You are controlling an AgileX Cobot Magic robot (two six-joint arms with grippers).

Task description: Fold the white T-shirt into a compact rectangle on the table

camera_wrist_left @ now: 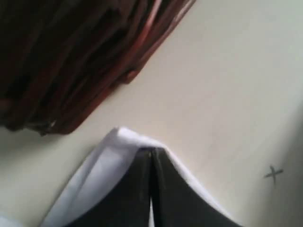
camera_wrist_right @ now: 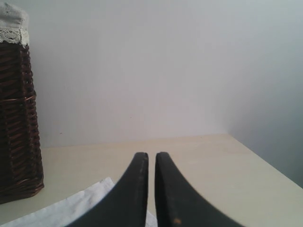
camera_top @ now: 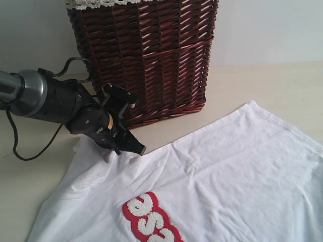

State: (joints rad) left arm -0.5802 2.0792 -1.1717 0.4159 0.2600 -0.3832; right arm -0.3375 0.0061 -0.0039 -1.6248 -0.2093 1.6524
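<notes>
White cotton fills the lower right of the exterior view. The white T-shirt (camera_top: 227,171) lies spread, lettering up, on the pale desk (camera_top: 272,83), and its red-edged letters are cut by the bottom edge. No fold shows, so by my judgement the task stands at its opening, with every fold left to make. The left hand (camera_top: 132,146), at centre left, is clamped on a bunched bit of the shirt's upper-left edge, just in front of the wicker basket (camera_top: 151,55). Whether that bit is a sleeve or a shoulder cannot be told. The shirt's lower part and right side run off frame, and the right hand is not seen here.

Left wrist view: the two dark fingers (camera_wrist_left: 128,198) meet at lower centre, closed on a white band of the shirt (camera_wrist_left: 102,165) that wraps around their tips. The picture is blurred. The basket is a dark mass at upper left, and a faint cross mark (camera_wrist_left: 273,174) sits on the desk at lower right.

Right wrist view: the right hand (camera_wrist_right: 151,156) points over the desk toward the wall (camera_wrist_right: 156,71). Its fingers are drawn together with only a sliver between them and nothing visible in them. A corner of the shirt (camera_wrist_right: 71,208) shows at lower left, below the fingers; they do not touch it. The basket stands at the left edge.
</notes>
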